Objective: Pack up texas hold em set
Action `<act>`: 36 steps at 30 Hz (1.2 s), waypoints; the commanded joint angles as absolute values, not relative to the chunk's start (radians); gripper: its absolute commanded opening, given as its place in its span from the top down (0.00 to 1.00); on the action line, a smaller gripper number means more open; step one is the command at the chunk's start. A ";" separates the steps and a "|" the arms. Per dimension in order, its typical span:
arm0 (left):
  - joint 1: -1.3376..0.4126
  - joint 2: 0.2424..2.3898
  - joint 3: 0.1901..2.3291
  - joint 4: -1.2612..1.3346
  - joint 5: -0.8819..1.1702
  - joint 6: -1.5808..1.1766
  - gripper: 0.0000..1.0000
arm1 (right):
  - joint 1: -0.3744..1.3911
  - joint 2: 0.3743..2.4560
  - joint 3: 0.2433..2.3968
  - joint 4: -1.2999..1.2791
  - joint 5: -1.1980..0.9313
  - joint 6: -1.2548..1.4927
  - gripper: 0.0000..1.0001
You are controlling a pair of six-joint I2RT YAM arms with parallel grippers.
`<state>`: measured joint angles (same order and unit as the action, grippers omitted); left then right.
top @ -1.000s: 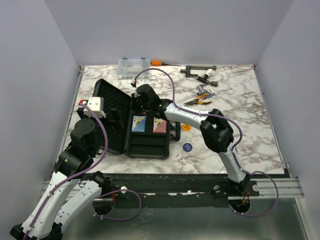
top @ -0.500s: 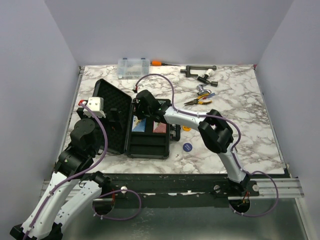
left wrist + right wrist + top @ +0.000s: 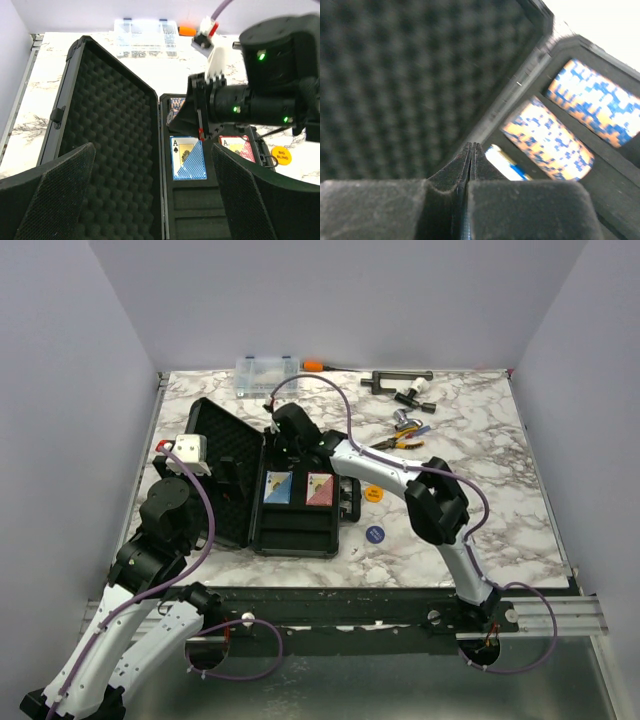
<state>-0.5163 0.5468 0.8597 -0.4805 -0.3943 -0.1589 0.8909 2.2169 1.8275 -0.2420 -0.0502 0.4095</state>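
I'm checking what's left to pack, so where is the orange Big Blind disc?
In the top view the orange Big Blind disc lies on the table just right of the black case, with the blue disc below it in frame.

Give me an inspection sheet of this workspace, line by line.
Surface: marble-patterned table.
Job's things: black case open; blue deck and red deck inside; chip rolls in its far slots; orange disc and blue disc outside on the table.
Clutter: clear organiser box, pliers, black T-shaped tool toward the far edge.
Grippers: left gripper open above the case; right gripper shut, empty, over the case's far end.
Cables: purple cable arches over the case.
Surroundings: plain walls; nothing else seen.
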 commanded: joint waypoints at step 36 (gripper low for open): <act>-0.508 0.534 0.850 -0.486 -0.412 -0.153 0.02 | 0.891 2.431 2.182 -0.606 0.276 0.529 0.99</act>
<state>-0.5125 0.5404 0.8597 -0.4805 -0.3943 -0.1589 0.9051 2.4531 2.2356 -0.4931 0.1913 0.5804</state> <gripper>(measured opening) 0.976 0.006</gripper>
